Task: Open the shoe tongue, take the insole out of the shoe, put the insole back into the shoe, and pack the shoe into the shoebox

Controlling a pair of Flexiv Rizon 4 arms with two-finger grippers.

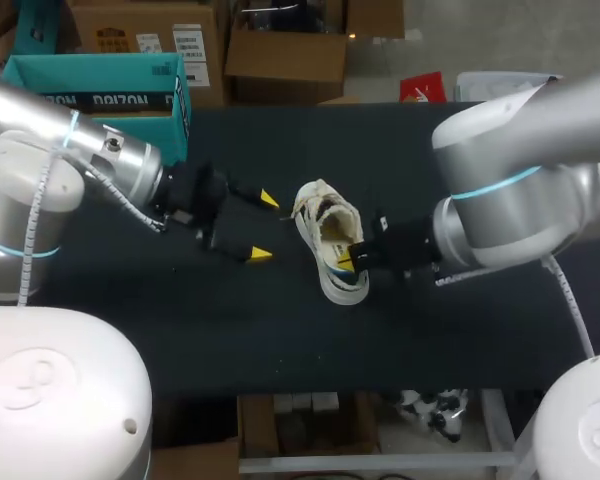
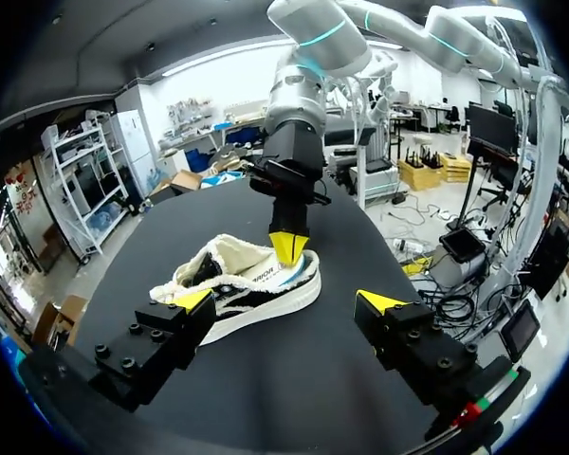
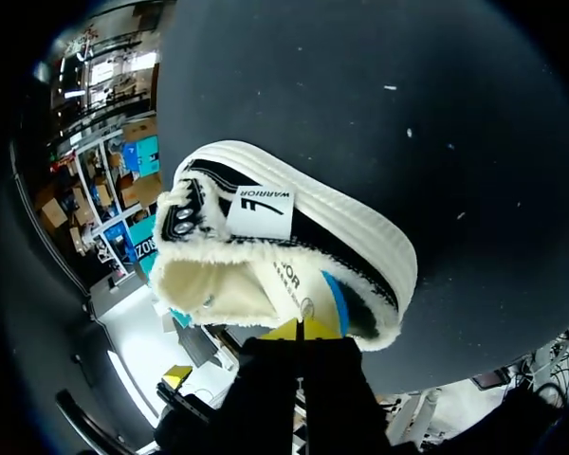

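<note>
Working the heel: right gripper [image 1: 348,260] has its tips pressed together at the heel rim of the shoe [image 1: 325,235], frame centre. Can't tell if the insole [image 3: 299,284] edge is caught. Left gripper [image 1: 264,227] is wide open and empty, just left of the shoe. Suggest it pins the shoe before any lift.

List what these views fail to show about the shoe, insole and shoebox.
- Insole toe end: all views, hidden under the tongue of the shoe.
- Shoebox, open or lidded: head view, my left arm covers its near part.
- What the right gripper touches at the heel: right wrist view, its own body blocks the contact; head view, too small.
</note>
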